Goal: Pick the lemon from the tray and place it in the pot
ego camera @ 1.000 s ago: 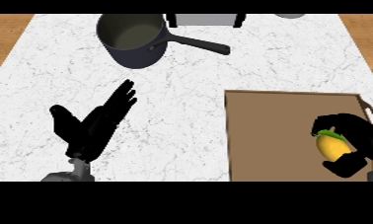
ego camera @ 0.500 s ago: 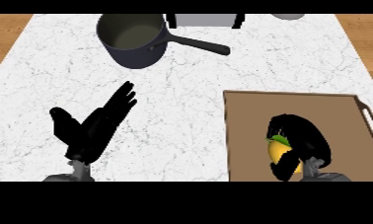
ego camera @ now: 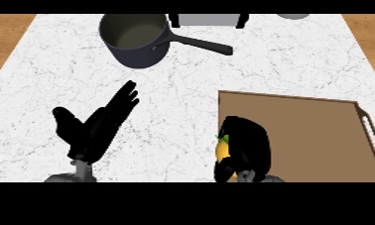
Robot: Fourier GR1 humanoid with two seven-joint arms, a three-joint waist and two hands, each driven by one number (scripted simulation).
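Tray, lemon in right hand

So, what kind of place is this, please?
Most likely a kitchen counter. A dark pot with a long handle stands on a white marble-like counter top, and a brown tray lies near the right robot hand, which holds a lemon.

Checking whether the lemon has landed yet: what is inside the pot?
The pot shows only its bare grey-green bottom. The lemon is in the right hand over the tray.
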